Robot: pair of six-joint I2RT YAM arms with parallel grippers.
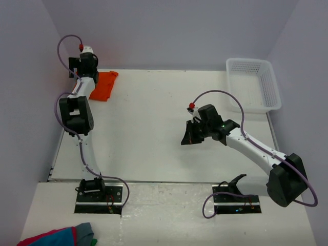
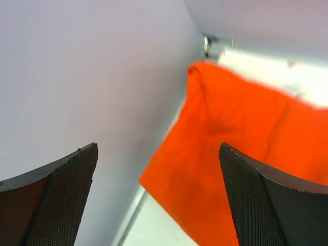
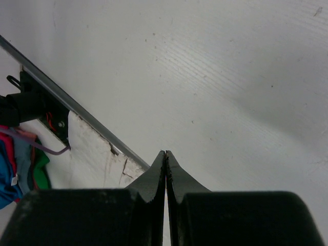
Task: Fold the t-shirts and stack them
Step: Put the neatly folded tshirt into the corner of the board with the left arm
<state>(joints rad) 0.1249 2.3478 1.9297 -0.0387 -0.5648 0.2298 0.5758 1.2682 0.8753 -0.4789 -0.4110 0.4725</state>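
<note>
The t-shirt (image 1: 104, 85), plain bright orange with no print, lies folded in the far left corner of the desk (image 1: 154, 113), close by the left wall (image 1: 31, 77). The left claw (image 2: 156, 148) hangs near it, spread wide and gripping nothing. The right claw (image 3: 165, 154) hovers over mid-desk, fingers pressed together, empty. The desk is white and lightly scuffed, and the walls are pale lilac. A white basket (image 1: 253, 84) sits in the far right corner, and a red-and-blue bundle (image 1: 61, 237) lies at the near left.

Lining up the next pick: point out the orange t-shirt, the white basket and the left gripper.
orange t-shirt (image 1: 104, 86): top external view, middle of the folded cloth.
white basket (image 1: 272, 87): top external view, its right wall.
left gripper (image 2: 158, 148): left wrist view, midway between its open fingertips.
</note>
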